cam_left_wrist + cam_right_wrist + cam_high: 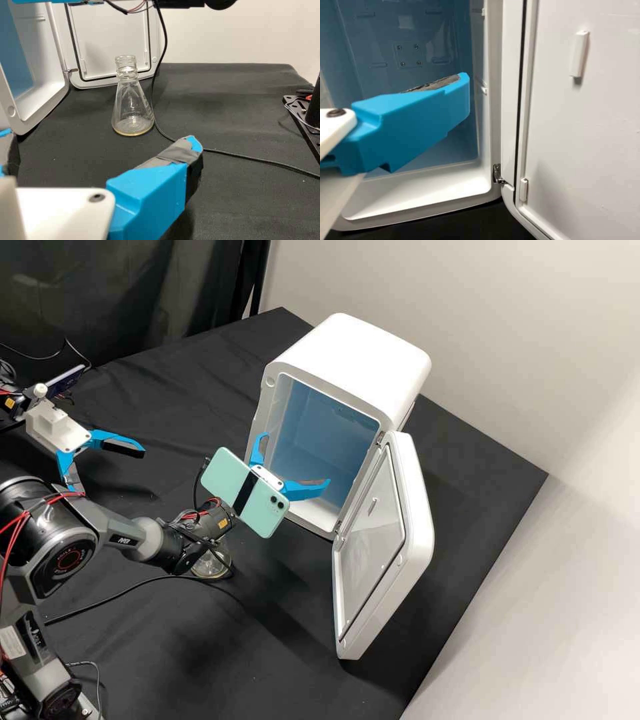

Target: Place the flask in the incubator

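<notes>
A clear glass conical flask (132, 97) stands upright on the black bench, close in front of the incubator. In the high view the flask (212, 565) is partly hidden under the right arm's wrist. The white incubator (347, 367) has a blue interior (405, 50), and its door (383, 540) is swung wide open. My right gripper (293, 460) is open at the mouth of the incubator with nothing between its fingers (415, 120). My left gripper (109, 471) is open and empty at the bench's left, some way from the flask, with both fingers (165, 180) showing.
A black cable (250, 157) runs across the bench past the flask. A mint-green phone (245, 492) is mounted on the right arm's wrist. The bench's right edge (480, 587) lies just past the open door. An arm's black base plate sits off to one side.
</notes>
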